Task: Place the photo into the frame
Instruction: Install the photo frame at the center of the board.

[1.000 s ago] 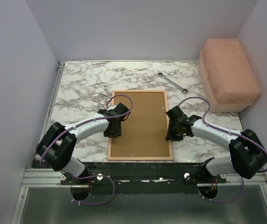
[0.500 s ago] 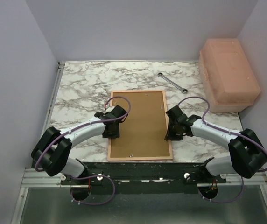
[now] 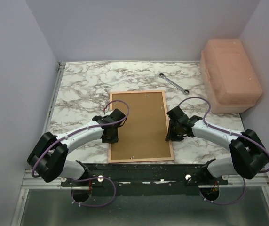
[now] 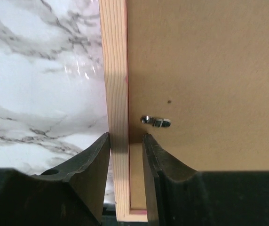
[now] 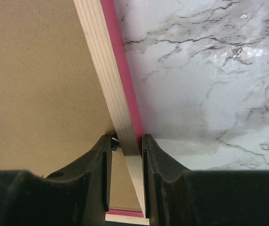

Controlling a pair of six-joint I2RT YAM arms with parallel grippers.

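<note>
Marble bench [image 3: 78,94]. Frame [image 3: 140,160], pale wooden reverse up, brown backing panel [image 3: 141,127] set in it, lying centre-front on bench. Left fingers [image 4: 90,174]: narrow, straddling and gripping frame's left rail beside a small metal clip [image 4: 155,122]. Right fingers [image 5: 94,174]: narrow, pinching right rail, pink edge showing.

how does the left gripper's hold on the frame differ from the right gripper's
The left gripper holds the left rail of the thin pink-faced wooden frame, the right gripper its right rail. The rail runs straight between the left gripper's fingers but slants across the right gripper's. Both straddle pale wood beside the brown fibreboard backing.
</note>
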